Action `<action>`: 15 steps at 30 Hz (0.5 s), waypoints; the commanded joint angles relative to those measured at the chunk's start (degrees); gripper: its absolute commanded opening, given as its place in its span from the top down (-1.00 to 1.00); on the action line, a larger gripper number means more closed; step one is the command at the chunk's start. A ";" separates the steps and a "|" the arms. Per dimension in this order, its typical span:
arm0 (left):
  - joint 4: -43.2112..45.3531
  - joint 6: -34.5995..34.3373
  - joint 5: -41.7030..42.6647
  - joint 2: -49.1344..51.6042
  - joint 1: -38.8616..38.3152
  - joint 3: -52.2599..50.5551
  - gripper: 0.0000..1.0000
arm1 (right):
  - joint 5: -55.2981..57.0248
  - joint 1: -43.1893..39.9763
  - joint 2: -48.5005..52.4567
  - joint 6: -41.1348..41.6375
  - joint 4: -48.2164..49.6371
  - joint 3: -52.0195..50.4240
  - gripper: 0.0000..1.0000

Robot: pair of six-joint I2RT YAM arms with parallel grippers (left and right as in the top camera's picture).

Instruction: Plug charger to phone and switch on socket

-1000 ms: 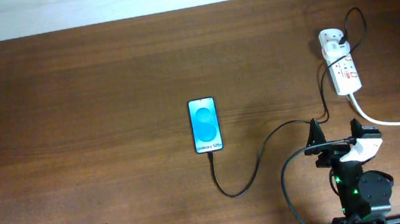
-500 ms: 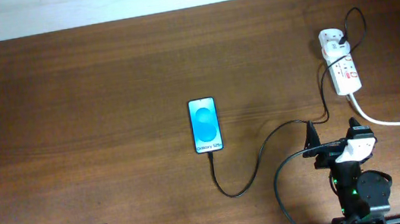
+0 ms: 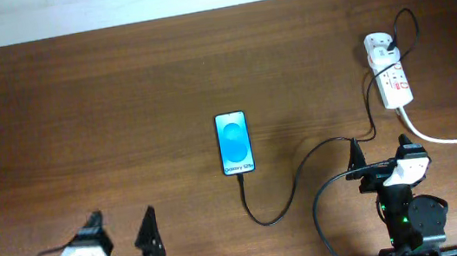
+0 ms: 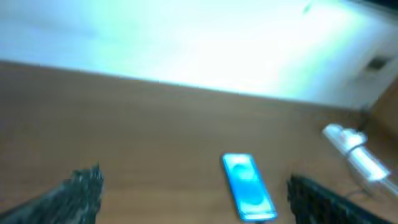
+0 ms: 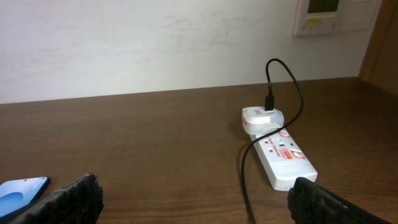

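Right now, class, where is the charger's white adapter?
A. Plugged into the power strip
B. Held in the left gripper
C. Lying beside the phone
A: the right wrist view shows the white adapter seated in the end of the power strip.

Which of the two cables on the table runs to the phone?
The thin black charger cable: it loops from the white adapter to the phone's lower edge. The thick white cord leaves the power strip toward the overhead view's right edge instead.

Overhead looks straight down; low wrist views face the wall (image 5: 155,43), both showing the phone (image 4: 249,196).
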 commanded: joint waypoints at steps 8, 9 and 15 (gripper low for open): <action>37.22 10.21 -9.51 -0.09 1.31 -30.27 -0.98 | 0.11 0.52 -0.48 -0.46 -0.28 -0.42 -0.97; 38.25 10.21 -10.25 -0.09 2.16 -31.36 -0.98 | 0.11 0.52 -0.46 -0.46 -0.28 -0.42 -0.97; 36.61 17.51 -9.68 -0.09 3.69 -32.35 -0.98 | 0.11 0.52 -0.48 -0.44 -0.28 -0.42 -0.97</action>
